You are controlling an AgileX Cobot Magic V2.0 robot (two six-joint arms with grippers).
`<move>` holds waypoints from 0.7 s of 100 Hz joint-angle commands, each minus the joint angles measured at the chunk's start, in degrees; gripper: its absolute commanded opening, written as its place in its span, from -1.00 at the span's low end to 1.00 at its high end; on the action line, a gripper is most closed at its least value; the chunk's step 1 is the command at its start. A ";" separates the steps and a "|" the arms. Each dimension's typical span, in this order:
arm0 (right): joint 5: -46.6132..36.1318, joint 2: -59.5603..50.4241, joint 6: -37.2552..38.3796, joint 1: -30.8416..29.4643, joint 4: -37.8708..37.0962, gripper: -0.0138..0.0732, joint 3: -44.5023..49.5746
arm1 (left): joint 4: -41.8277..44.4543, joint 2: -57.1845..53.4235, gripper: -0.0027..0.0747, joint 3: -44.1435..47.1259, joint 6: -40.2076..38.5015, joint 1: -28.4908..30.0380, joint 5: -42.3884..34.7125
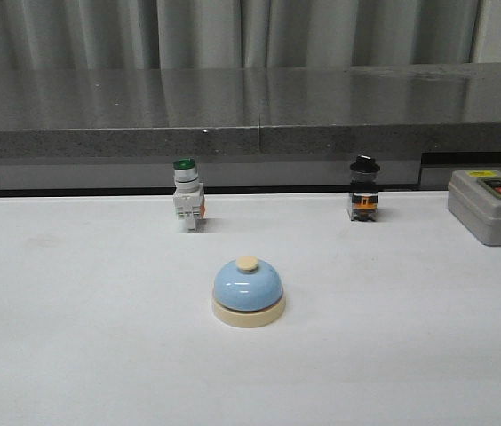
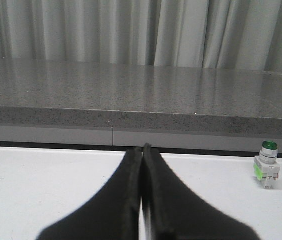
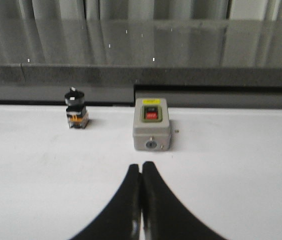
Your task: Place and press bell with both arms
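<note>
The right gripper (image 3: 141, 172) has its two black fingers pressed together above the white table (image 3: 241, 165), with the grey button box (image 3: 151, 124) and the black-capped switch (image 3: 76, 108) beyond.

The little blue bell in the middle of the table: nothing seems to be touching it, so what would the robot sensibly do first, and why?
Probably open one gripper and bring it toward the bell. The bell sits alone on the white table, untouched, and no arm shows in the front view. Both the left gripper and the right gripper are shut, and neither wrist view shows the bell.
</note>
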 commanded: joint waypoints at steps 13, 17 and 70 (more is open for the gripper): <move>3.38 8.84 -0.16 -0.26 -1.44 -0.82 -8.40 | -0.44 -1.73 -0.98 2.38 -0.41 0.18 -4.51; 3.48 10.86 -0.16 -0.26 -1.44 -0.82 -10.30 | -0.44 -1.73 -0.98 2.38 -0.41 0.18 -4.51; 10.88 43.17 -0.10 -0.20 0.08 -0.82 -37.67 | -0.44 -1.73 -0.98 2.38 -0.41 0.18 -4.51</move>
